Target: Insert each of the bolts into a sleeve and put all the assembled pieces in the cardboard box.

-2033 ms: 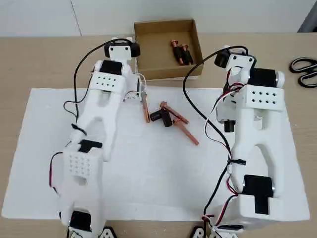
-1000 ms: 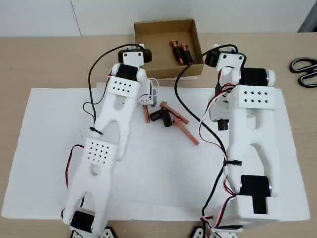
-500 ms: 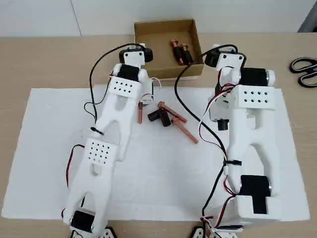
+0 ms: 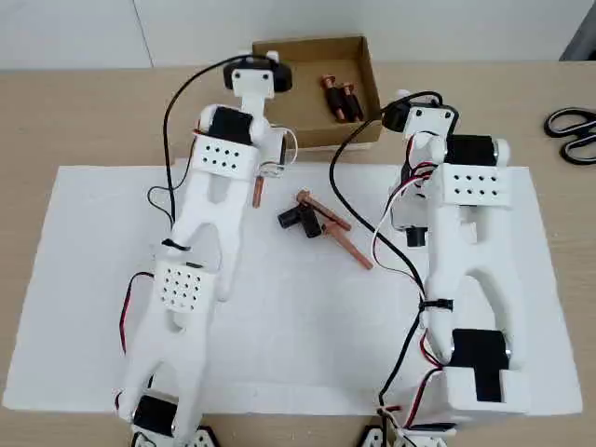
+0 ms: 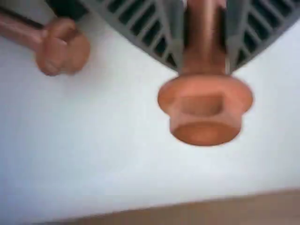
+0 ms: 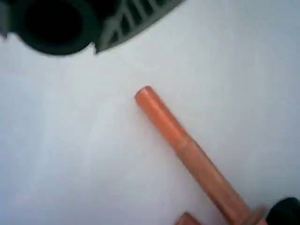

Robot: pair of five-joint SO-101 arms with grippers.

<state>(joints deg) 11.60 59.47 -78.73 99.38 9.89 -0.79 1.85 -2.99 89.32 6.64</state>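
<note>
**Left gripper** (image 5: pixel 204 56), over the far part of the white foam mat (image 4: pixel 279 317), just on the near side of the open brown cardboard box (image 4: pixel 361 56). Its ribbed grey fingers (image 5: pixel 140 23) are clamped on the shank of a copper-coloured flanged bolt (image 5: pixel 205 110). The bolt's head projects beyond the fingertips.

**Right gripper** (image 6: pixel 61 30), toward the right of the mat. It is closed around a black cylindrical sleeve (image 6: pixel 51 21), whose open bore faces the wrist camera.

**Between the arms.** Two loose copper bolts lie on the mat. The first loose bolt (image 4: pixel 326 211) touches a second black sleeve (image 4: pixel 298 220). The second loose bolt (image 4: pixel 350 248) lies just to the near right of the first.

**In the box.** Two bolt-and-sleeve assemblies (image 4: pixel 341 101) lie side by side toward the right wall.

**Surroundings.** Black-handled scissors (image 4: pixel 573 130) rest at the far right of the light wooden table (image 4: pixel 93 112).
</note>
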